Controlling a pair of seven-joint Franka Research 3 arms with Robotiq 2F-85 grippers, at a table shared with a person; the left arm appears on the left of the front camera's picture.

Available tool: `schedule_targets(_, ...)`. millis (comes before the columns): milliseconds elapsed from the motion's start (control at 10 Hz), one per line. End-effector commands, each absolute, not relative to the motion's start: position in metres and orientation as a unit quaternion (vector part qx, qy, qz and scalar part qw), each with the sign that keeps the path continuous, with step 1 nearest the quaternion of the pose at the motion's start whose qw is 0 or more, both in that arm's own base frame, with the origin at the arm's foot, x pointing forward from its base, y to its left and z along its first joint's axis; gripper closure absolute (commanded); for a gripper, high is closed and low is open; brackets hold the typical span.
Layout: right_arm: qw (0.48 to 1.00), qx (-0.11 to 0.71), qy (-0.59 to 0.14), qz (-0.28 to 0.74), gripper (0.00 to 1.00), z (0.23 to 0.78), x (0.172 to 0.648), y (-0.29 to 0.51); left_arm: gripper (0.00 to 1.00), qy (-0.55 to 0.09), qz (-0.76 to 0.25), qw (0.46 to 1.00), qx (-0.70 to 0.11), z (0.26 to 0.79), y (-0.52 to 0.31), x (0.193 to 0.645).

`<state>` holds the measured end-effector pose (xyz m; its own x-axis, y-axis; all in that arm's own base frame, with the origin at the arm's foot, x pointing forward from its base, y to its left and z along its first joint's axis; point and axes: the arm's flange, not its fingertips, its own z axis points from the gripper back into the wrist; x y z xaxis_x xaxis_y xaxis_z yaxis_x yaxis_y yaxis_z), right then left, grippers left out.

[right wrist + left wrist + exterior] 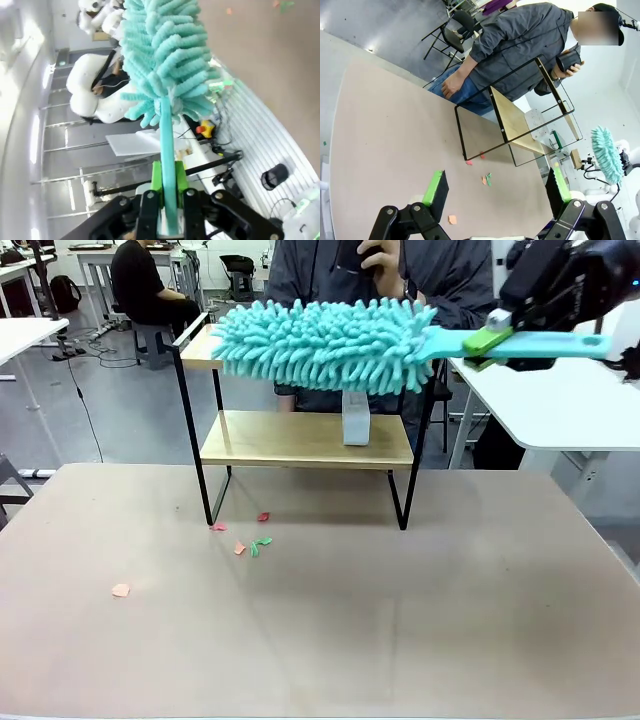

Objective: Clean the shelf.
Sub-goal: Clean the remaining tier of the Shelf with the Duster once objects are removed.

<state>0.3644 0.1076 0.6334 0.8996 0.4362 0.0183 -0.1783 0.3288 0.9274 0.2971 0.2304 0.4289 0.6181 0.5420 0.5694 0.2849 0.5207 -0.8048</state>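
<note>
beige tabletop [400,620] before shelf [300,440], duster [320,345] at top edge

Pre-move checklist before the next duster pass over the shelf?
1. Grip: right claw shut on teal fluffy duster by its handle: ok.
2. Spare arm: left claw open, away from the two-tier wooden shelf with black frame: ok.
3. Duster head touching top board: cannot tell.
4. Lower board free: not ok, pale block stands there.
5. Person clear of shelf: not ok, close behind.
</note>
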Motion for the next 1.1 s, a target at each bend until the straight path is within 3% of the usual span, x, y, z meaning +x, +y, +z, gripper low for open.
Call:
schedule_targets(0, 0.754, 0.628, 0.105, 0.162, 0.87, 0.631, 0.357, 0.058, 0.0, -0.441, 0.078, 0.752, -0.483, 0.427, 0.228, 0.297)
schedule_targets(300, 0.685, 0.727, -0.049, -0.001, 0.87, 0.611, 0.317, -0.087, 0.0, -0.441, 0.078, 0.752, -0.483, 0.427, 0.228, 0.297)
schedule_targets(500, 0.641, 0.753, -0.103, -0.107, 0.87, 0.556, 0.285, -0.173, 0.0, -0.441, 0.078, 0.752, -0.483, 0.427, 0.228, 0.297)
schedule_targets(700, 0.629, 0.757, -0.078, -0.156, 0.87, 0.491, 0.268, -0.208, 0.0, -0.441, 0.078, 0.752, -0.483, 0.427, 0.228, 0.297)
schedule_targets(1000, 0.661, 0.716, 0.042, -0.22, 0.87, 0.398, 0.269, -0.214, 0.0, -0.441, 0.078, 0.752, -0.483, 0.427, 0.228, 0.297)
